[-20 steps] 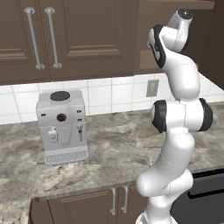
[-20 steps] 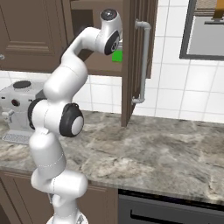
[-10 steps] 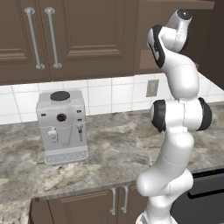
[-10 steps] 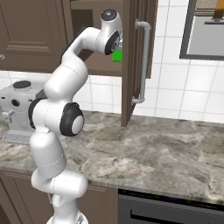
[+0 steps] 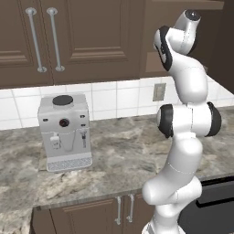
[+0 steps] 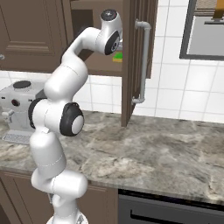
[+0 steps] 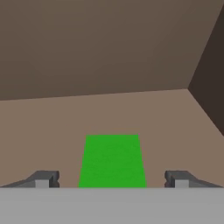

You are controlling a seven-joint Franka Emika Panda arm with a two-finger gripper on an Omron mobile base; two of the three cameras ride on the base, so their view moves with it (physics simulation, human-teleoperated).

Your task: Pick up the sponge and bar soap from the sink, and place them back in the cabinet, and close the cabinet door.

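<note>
The sponge [image 7: 112, 159] lies flat, green top up, on the brown shelf [image 7: 48, 127] inside the cabinet [image 6: 85, 19]. My gripper [image 7: 111, 179] is open, its two fingertips [image 7: 43, 178] standing wide on either side of the sponge's near end without touching it. From the right base view the sponge [image 6: 117, 57] peeks out beside the hand at the shelf's edge. The cabinet door [image 6: 131, 65] stands swung open, its long silver handle [image 6: 142, 61] facing right. The bar soap and the sink are out of view.
A grey coffee machine [image 5: 64, 132] stands on the marbled counter [image 5: 123, 155] to the arm's left. The double-door cabinet [image 5: 68, 36] hangs above it. A framed window [image 6: 205, 30] is on the right wall. A black appliance front [image 6: 170, 210] sits under the counter.
</note>
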